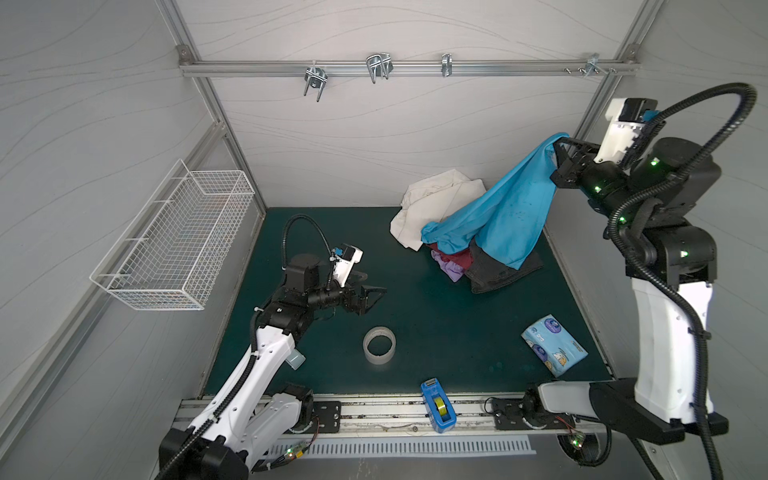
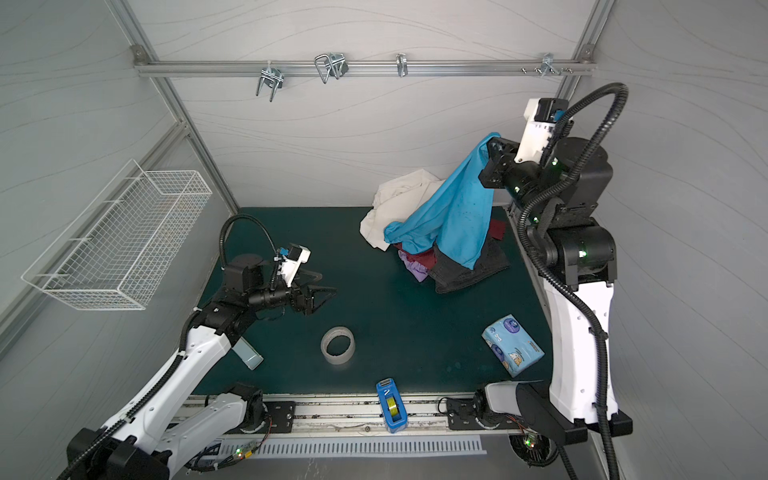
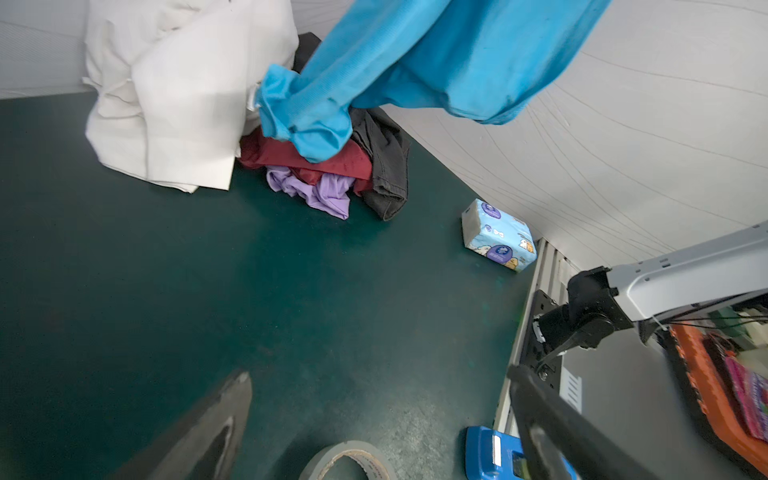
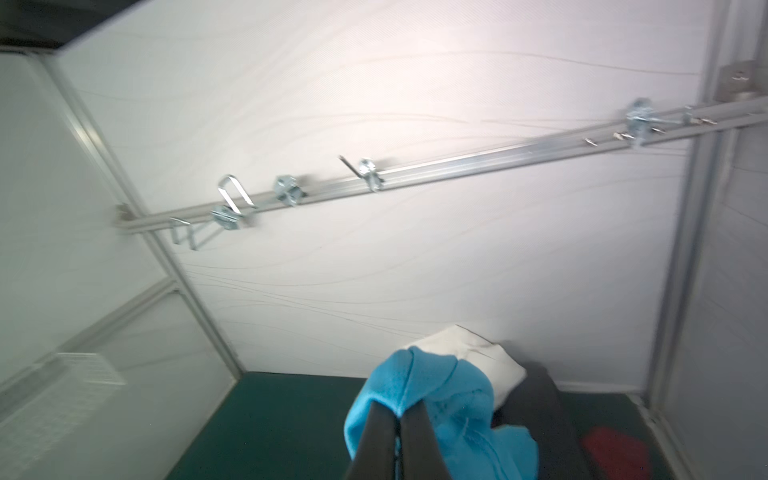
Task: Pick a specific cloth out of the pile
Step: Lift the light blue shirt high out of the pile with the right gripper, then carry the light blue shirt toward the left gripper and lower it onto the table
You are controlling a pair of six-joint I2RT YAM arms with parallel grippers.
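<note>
The turquoise-blue cloth hangs stretched from my right gripper, which is raised by the right wall. In the right wrist view that gripper is shut on a bunched edge of the cloth. The cloth's lower end still drapes over the pile: a cream-white garment, a dark red one, a lilac piece and a black-grey one. My left gripper hovers open and empty over the mat, left of the pile.
A grey tape roll lies just in front of the left gripper. A blue tape dispenser sits at the front edge, a tissue pack front right. A white wire basket hangs on the left wall, a hook rail on the back wall.
</note>
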